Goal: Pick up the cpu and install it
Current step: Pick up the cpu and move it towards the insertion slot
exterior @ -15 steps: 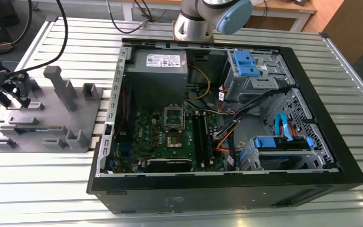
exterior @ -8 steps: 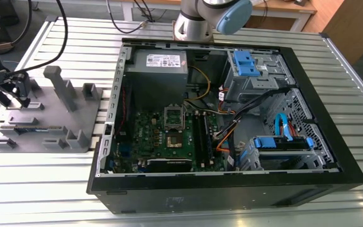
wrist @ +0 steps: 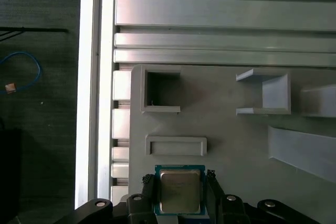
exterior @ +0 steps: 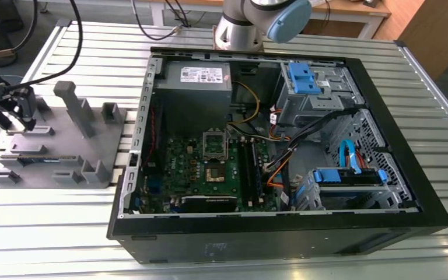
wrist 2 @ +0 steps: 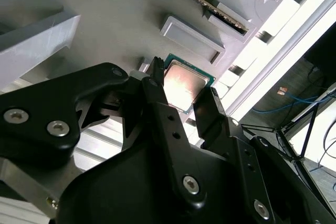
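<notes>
The cpu point(wrist: 179, 191), a small square chip with a pale metal top and a green rim, is held in my gripper over the edge of the grey plastic holder point(wrist: 236, 140). In both wrist views my gripper point(wrist: 179, 178) has its two black fingers pressed against opposite sides of the chip. From the other wrist camera the cpu point(wrist 2: 184, 82) shows between the fingertips of the gripper point(wrist 2: 182, 83), just over the holder point(wrist 2: 105, 14). In the exterior view the gripper point(exterior: 14, 119) stands low over the holder point(exterior: 91, 151) at that view's far left.
An open computer case point(exterior: 434, 216) lies at the exterior view's right, with a green board point(exterior: 185, 169) and its dark socket point(exterior: 214, 169) inside. Tall posts point(exterior: 72, 105) rise from the holder. A memory stick point(wrist 2: 202, 1) sits in a holder slot. The ribbed metal table point(wrist: 226, 19) surrounds everything.
</notes>
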{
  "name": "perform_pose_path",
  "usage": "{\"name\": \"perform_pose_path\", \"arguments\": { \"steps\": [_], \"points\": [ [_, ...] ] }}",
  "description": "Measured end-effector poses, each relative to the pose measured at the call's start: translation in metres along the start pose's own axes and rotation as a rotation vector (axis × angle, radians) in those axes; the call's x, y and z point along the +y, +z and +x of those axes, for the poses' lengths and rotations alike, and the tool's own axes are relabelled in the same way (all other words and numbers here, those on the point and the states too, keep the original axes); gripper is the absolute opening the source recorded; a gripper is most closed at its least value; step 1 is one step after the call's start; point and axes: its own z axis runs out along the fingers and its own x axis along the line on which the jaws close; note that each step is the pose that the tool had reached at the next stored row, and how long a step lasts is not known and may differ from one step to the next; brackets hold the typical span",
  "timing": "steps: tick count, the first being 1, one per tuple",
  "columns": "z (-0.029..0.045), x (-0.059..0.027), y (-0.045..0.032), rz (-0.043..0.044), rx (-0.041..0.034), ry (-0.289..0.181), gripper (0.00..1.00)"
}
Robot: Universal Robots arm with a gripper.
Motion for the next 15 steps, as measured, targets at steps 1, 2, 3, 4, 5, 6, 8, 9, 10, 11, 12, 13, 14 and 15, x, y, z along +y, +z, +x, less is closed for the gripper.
{"name": "perform_pose_path", "arguments": {
  "steps": [1,2,3,4,5,6,8,9,10,11,12,13,14,15],
  "points": [
    [0.0,0.0,-0.0007,-0.0001,0.0,0.0,0.47],
    [-0.0001,0.0001,-0.0009,-0.0005,-0.0002,0.0,0.47],
    [0.0,0.0001,-0.0009,-0.0006,-0.0002,0.0,0.47],
    [-0.0001,0.0001,-0.0019,-0.0004,0.0,0.0,0.47],
    [-0.0001,0.0001,-0.0026,-0.0005,0.0,0.0,0.47],
    [-0.0001,0.0001,-0.0026,-0.0004,0.0,0.0,0.47],
    [-0.0001,0.0001,-0.0027,-0.0004,0.0,0.0,0.47],
    [-0.0001,0.0001,-0.0029,-0.0004,0.0001,0.0,0.47],
    [-0.0001,0.0002,-0.0032,-0.0003,0.0002,0.0,0.47],
    [-0.0001,0.0002,-0.0035,-0.0003,0.0002,0.0,0.47],
    [-0.0001,0.0002,-0.0036,-0.0005,0.0,0.0,0.47],
    [-0.0001,0.0002,-0.0037,-0.0005,0.0,0.0,0.47],
    [-0.0001,0.0002,-0.0037,-0.0005,-0.0001,0.0,0.47],
    [-0.0001,0.0002,-0.0038,-0.0004,0.0,0.0,0.47]
  ]
}}
